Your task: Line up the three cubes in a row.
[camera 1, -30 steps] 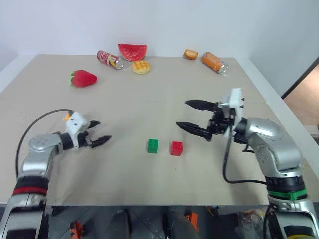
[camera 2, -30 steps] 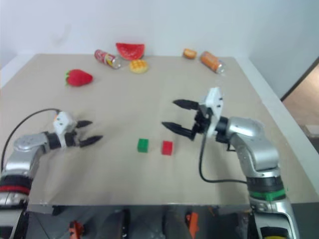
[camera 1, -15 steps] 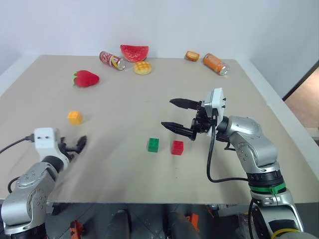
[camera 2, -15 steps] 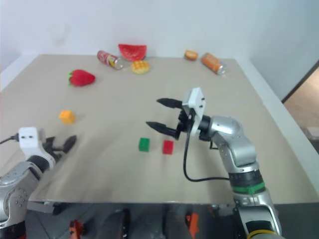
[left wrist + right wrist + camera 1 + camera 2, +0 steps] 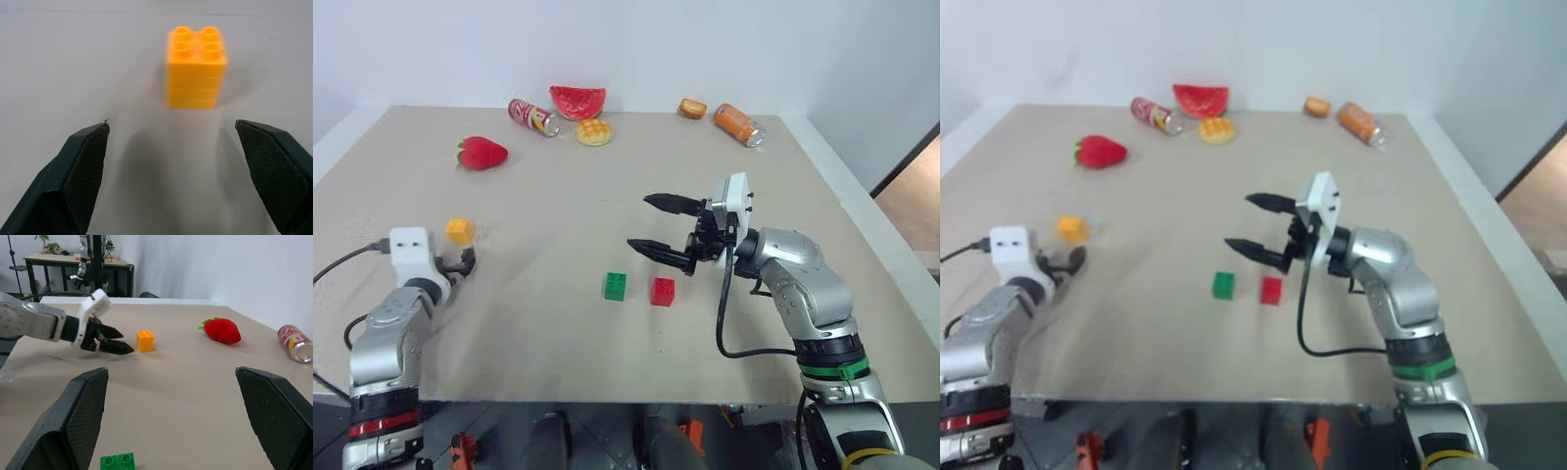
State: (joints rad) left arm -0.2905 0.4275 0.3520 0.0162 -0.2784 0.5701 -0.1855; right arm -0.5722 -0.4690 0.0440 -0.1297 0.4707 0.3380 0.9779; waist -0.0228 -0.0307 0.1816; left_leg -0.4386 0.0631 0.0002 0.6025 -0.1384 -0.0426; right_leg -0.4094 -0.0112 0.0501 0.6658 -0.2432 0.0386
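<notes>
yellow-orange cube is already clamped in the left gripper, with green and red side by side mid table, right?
Not clamped. In the left wrist view the yellow-orange cube stands on the table ahead of the open left gripper, touching neither finger. The green cube and red cube do sit side by side mid table.

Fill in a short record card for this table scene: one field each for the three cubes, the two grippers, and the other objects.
Yellow-orange studded plastic cube: on the table, apart from the other two, just ahead of the left gripper
Green studded plastic cube: beside the red one, a small gap between
Red studded plastic cube: near the table's front middle
Left gripper: open, pointing at the yellow-orange cube, not touching
Right gripper: open, empty, above the table behind the green and red pair
Other objects: red strawberry, two lying soda cans, watermelon slice, round waffle
</notes>
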